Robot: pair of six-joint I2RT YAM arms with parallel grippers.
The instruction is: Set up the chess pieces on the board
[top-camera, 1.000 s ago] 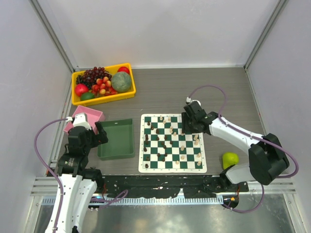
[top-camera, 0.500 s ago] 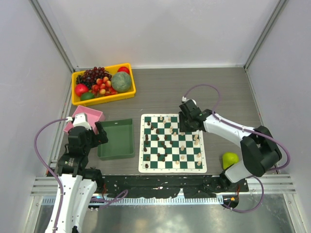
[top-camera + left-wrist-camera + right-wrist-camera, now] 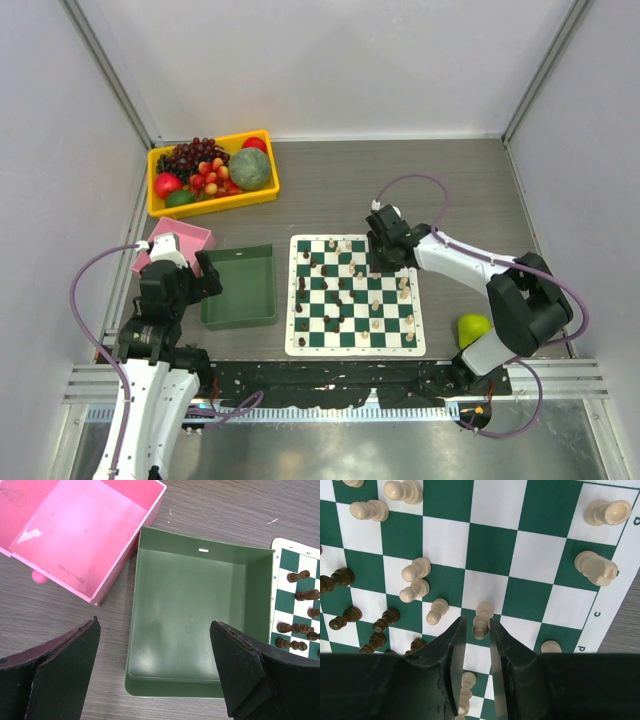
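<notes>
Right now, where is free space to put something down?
Bare grey wooden table lies beyond the green-and-white checked board, right of the yellow fruit bin. The plain green tray is empty. The board is crowded with small chess pieces.

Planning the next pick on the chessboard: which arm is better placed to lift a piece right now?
Right. The right gripper is low over the board, jaws either side of a cream piece. The left gripper hangs open above the green tray, off the board.
</notes>
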